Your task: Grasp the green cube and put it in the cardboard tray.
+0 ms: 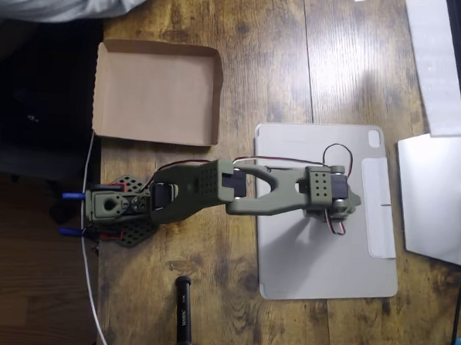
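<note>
Cardboard tray [157,91] empty — arm (olive) over tablet cover [319,254].

Matt brown cardboard tray [157,91] on a worn, grainy wooden table [253,34].

A: What colour is the arm [237,192]?
B: Olive green, with red and black wires [336,151].
A: And the cardboard tray [157,91]?
B: Plain brown. The tablet cover [323,255] is pale grey, and the table [259,66] is brown wood with dark, streaky grain.
</note>
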### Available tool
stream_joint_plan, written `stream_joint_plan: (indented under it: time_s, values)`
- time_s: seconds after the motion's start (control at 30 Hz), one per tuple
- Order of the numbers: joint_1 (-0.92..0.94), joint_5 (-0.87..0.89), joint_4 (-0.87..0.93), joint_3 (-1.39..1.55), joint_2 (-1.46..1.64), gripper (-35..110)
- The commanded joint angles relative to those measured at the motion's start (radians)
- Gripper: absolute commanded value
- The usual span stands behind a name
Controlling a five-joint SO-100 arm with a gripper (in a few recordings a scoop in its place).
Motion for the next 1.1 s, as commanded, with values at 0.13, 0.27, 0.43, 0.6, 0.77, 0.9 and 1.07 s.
stream_joint_plan:
  time_s: [0.13,0.27,0.43,0.6,0.77,0.9,1.07]
  values:
    - [0.011,-0.017,-0.014,0.002,0.080,25]
    - [0.012,-0.025,-0.032,0.018,0.078,16]
    - [0.014,-0.014,-0.072,0.052,0.091,12]
    - [0.015,-0.014,-0.086,0.066,0.114,11]
    - [0.014,-0.023,-0.086,0.055,0.126,11]
    - [-0.035,0.006,0.078,-0.066,0.104,11]
    - [-0.199,0.091,0.380,-0.281,0.112,11]
